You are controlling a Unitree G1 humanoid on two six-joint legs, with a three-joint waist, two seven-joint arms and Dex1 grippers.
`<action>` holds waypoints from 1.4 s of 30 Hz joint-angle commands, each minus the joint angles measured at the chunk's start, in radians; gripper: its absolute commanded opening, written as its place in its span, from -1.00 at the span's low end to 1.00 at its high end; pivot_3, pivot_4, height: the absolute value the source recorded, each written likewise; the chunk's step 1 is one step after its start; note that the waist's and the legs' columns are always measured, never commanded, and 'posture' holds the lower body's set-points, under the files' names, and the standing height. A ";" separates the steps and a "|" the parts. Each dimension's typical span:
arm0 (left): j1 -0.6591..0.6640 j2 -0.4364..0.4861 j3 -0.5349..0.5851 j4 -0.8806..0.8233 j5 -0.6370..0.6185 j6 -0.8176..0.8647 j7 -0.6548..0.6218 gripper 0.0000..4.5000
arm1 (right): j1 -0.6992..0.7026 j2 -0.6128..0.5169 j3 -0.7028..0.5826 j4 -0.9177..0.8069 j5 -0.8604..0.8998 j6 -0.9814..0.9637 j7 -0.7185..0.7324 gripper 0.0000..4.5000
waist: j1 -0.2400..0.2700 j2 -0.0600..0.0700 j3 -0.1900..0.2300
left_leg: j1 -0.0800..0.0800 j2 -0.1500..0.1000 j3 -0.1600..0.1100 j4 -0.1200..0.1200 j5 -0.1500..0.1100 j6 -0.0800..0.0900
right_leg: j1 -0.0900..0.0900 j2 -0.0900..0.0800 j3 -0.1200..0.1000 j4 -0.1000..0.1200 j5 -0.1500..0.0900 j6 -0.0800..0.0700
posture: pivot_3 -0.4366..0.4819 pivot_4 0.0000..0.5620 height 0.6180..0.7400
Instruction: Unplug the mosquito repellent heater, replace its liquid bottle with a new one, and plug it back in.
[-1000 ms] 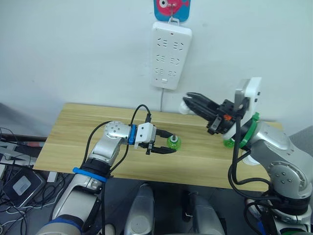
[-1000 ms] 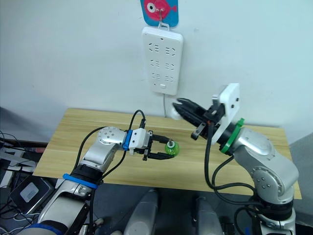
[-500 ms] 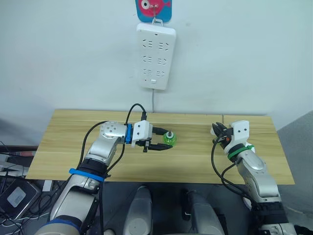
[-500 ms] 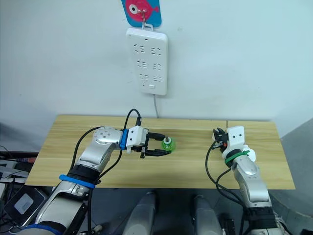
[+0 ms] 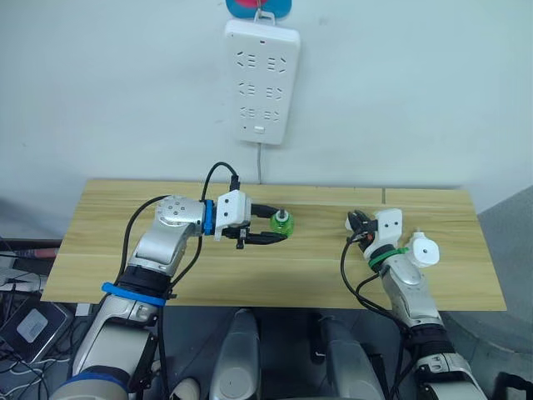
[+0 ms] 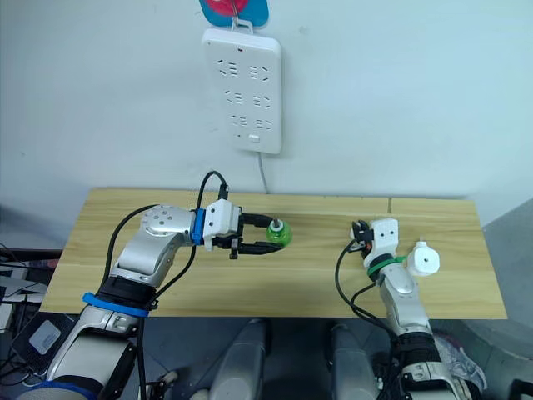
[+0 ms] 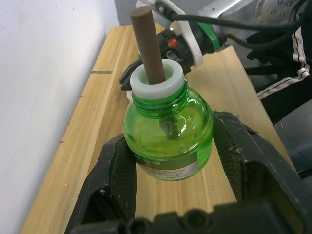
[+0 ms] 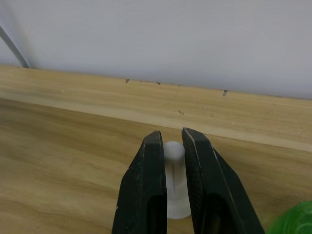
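My left gripper (image 5: 281, 227) is shut on a green liquid bottle (image 7: 168, 131) with a white collar and a brown wick, holding it upright over the middle of the wooden table (image 5: 117, 250). My right gripper (image 8: 170, 139) is low at the table's right side. Its fingers are closed on a small white cap-like piece (image 8: 174, 152) that stands on the wood. The white rounded mosquito repellent heater (image 5: 423, 249) sits just right of that arm. A sliver of green (image 8: 295, 219) shows beside the right gripper.
A long white power strip (image 5: 260, 79) hangs on the wall above the table's middle, and its cable (image 5: 260, 171) drops behind the table. Bare wood lies between the two grippers and along the front edge.
The camera has shifted. My right arm has dropped from up near the wall to the table's right side. My left gripper still holds the green bottle in the same place.
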 commanded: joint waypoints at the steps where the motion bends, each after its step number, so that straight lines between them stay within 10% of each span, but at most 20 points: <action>1: 0.004 0.008 0.013 -0.048 -0.019 0.009 -0.007 -0.02 | 0.001 0.002 -0.018 0.024 -0.013 -0.034 -0.012 -0.92 | 0.000 0.000 0.003 | 0.000 0.000 0.000 0.000 0.000 0.000 | 0.000 0.000 0.000 0.000 0.000 0.000 | 0.78 0.54 1.00; 13: 0.001 -0.024 0.003 -0.023 -0.008 -0.015 0.006 -0.02 | 0.118 -0.044 0.009 -0.365 0.077 0.142 0.093 0.91 | -0.001 0.002 0.005 | -0.003 0.000 0.000 -0.001 0.000 0.000 | -0.004 0.000 0.001 0.000 -0.001 0.001 | 0.68 0.42 1.00; 23: -0.020 -0.108 -0.010 0.047 0.008 -0.127 0.008 -0.02 | 0.203 -0.345 0.086 -1.006 0.456 0.714 0.300 0.28 | 0.000 0.000 0.001 | -0.005 -0.001 0.000 -0.001 0.000 0.000 | -0.004 -0.001 0.000 -0.002 -0.001 0.002 | 0.60 0.06 1.00; 42: -0.023 -0.139 -0.020 0.030 0.001 -0.147 -0.030 -0.02 | -0.008 -0.244 0.223 -0.915 0.326 0.745 0.239 0.19 | 0.027 -0.006 -0.023 | -0.005 -0.001 0.000 0.000 0.000 -0.001 | -0.003 -0.001 -0.002 -0.002 -0.001 0.002 | 0.64 -0.09 1.00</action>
